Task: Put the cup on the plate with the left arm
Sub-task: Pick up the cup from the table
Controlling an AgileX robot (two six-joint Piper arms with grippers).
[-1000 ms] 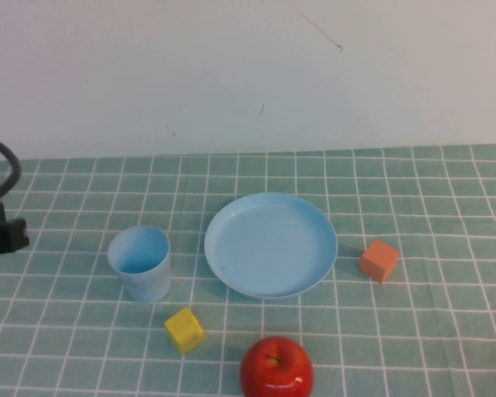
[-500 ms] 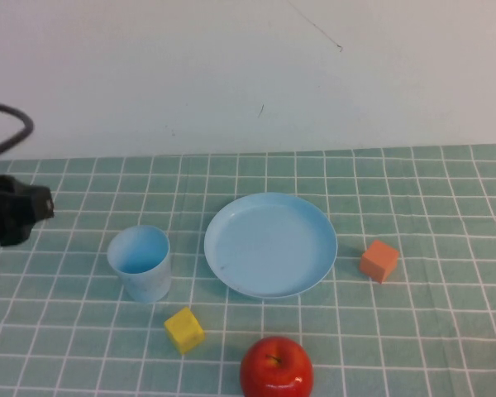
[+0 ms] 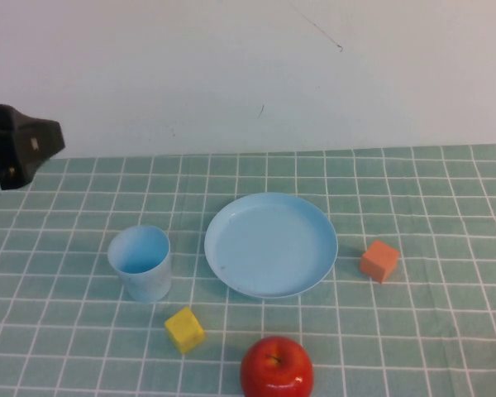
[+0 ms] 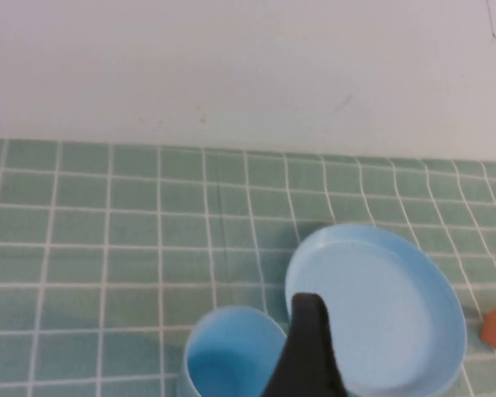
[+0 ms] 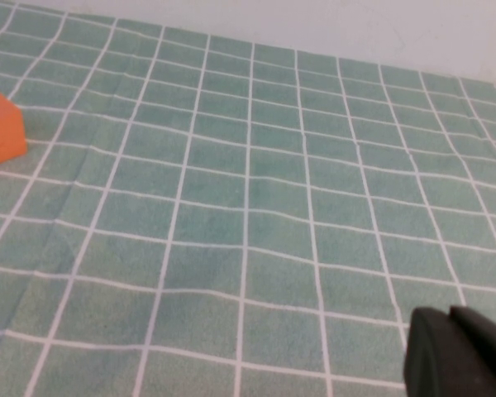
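The light blue cup [image 3: 140,263] stands upright on the green checked cloth, just left of the round light blue plate [image 3: 270,244], with a small gap between them. My left gripper [image 3: 35,144] hangs raised at the far left edge, well back and left of the cup, holding nothing. In the left wrist view its black tip [image 4: 307,310] shows above the gap between the cup [image 4: 223,357] and the plate [image 4: 388,318]. My right gripper [image 5: 455,347] is shut and empty, low over bare cloth; it is out of the high view.
An orange cube [image 3: 379,260] lies right of the plate and shows in the right wrist view [image 5: 0,131]. A yellow cube [image 3: 184,328] and a red apple [image 3: 276,368] lie near the front edge. A white wall stands behind the table.
My left arm has risen and moved up and slightly right along the left edge of the high view. The cup, plate, cubes and apple have not moved.
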